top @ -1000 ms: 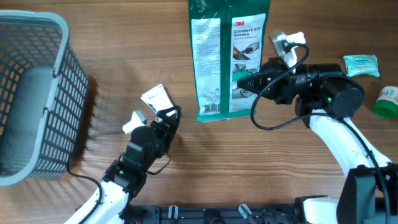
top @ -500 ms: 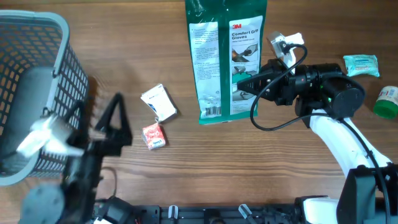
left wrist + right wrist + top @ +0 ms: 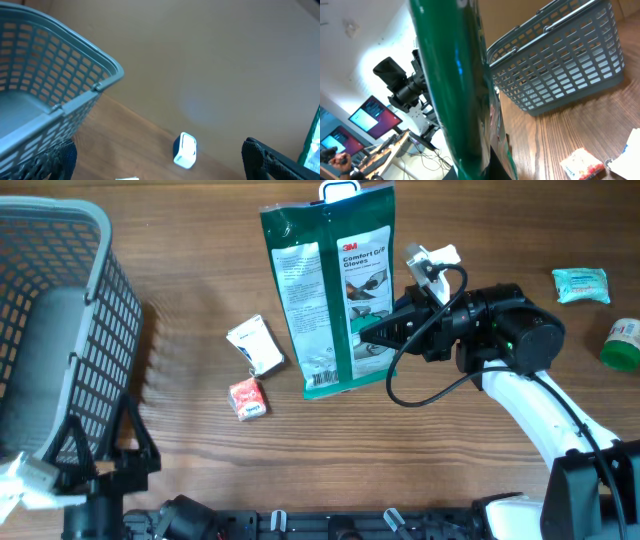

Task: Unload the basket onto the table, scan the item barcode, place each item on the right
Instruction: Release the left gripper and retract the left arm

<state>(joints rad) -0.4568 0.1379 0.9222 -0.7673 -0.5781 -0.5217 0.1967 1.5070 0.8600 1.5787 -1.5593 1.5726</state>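
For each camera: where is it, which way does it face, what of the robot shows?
Overhead: above the table, looking down; left gripper open, right gripper shut on the glove pack.
Left wrist: high, facing across the table to a wall; its open fingers at the bottom corners.
Right wrist: at the glove pack's edge, facing the basket; own gripper barely visible.
All three share the basket.

The right arm stretches leftward, the right gripper pinched tight on the glove pack. The left gripper sits at the near left corner, fingers spread wide.
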